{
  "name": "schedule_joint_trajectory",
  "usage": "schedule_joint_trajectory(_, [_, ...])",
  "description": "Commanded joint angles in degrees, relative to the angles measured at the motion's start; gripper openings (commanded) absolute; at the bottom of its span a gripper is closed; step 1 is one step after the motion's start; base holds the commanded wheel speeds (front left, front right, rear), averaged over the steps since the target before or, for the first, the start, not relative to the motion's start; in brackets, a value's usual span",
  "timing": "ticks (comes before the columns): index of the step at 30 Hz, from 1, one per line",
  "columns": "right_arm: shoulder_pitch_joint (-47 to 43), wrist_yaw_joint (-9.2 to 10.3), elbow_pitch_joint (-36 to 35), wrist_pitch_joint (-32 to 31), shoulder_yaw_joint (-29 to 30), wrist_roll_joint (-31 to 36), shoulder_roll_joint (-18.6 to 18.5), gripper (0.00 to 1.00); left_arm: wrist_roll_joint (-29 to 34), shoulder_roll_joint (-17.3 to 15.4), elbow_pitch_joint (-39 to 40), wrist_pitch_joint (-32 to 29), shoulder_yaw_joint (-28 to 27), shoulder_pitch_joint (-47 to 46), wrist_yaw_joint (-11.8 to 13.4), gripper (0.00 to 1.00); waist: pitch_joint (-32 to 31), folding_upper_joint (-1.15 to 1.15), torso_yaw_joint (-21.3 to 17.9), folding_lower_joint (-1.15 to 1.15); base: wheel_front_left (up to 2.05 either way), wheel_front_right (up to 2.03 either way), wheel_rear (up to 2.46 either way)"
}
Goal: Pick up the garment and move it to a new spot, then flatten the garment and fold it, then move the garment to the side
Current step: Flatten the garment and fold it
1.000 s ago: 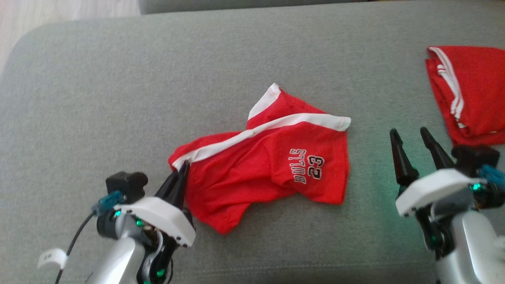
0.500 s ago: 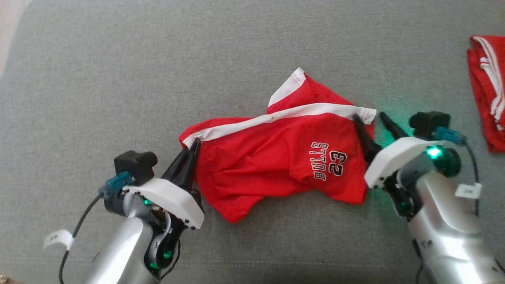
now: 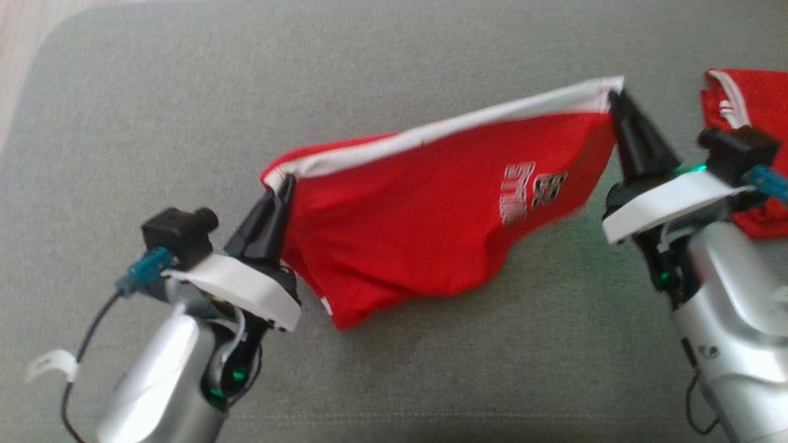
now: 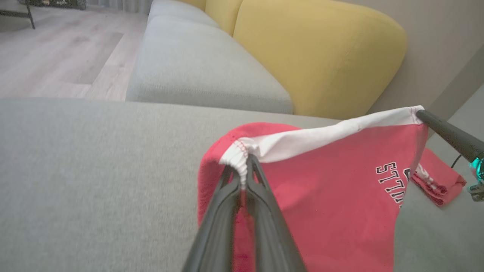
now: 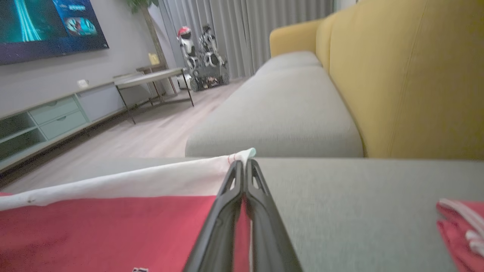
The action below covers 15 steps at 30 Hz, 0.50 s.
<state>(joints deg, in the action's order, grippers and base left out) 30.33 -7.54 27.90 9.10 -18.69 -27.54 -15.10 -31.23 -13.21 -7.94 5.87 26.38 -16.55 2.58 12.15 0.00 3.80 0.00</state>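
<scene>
Red garment (image 3: pixel 431 215) stretches lengthwise between left claw (image 3: pixel 283 186) and right claw (image 3: pixel 615 99), each clamped on one corner, seemingly mostly airborne.

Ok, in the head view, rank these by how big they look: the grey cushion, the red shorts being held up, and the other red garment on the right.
1. grey cushion
2. red shorts
3. other red garment, partly cut off by the picture's edge, so its true size is unsure.

Head looks down; 2 wrist views closely share garment (image 3: pixel 431 215).
</scene>
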Motion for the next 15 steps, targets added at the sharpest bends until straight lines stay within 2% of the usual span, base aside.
schedule_joint_trajectory(1, [1.0,0.05,-5.6,0.4,0.4,1.3,-1.2,0.00,0.9,-2.4,4.1,-0.3,-3.1,-3.2,0.6,0.00,-1.5,0.00,-1.0,0.00,0.00,0.00,0.00])
schedule_joint_trajectory(6, [-2.1,0.05,-17.8,-2.7,4.6,4.3,-1.9,0.00,1.6,-4.2,9.8,-0.9,-4.3,-4.7,1.4,0.00,-4.5,0.00,-1.9,0.00,0.00,0.00,0.00])
schedule_joint_trajectory(13, [-8.5,0.05,-35.4,-10.8,11.8,8.9,-0.5,0.00,2.6,-6.1,17.9,-1.9,-6.0,-6.6,2.9,0.00,-8.5,0.00,-2.6,0.00,0.00,0.00,0.00])
schedule_joint_trajectory(15, [-9.4,0.05,-37.8,-11.9,12.7,9.4,-0.1,0.00,2.7,-6.3,19.0,-2.3,-6.3,-6.8,3.2,0.00,-9.0,0.00,-2.7,0.00,0.00,0.00,0.00])
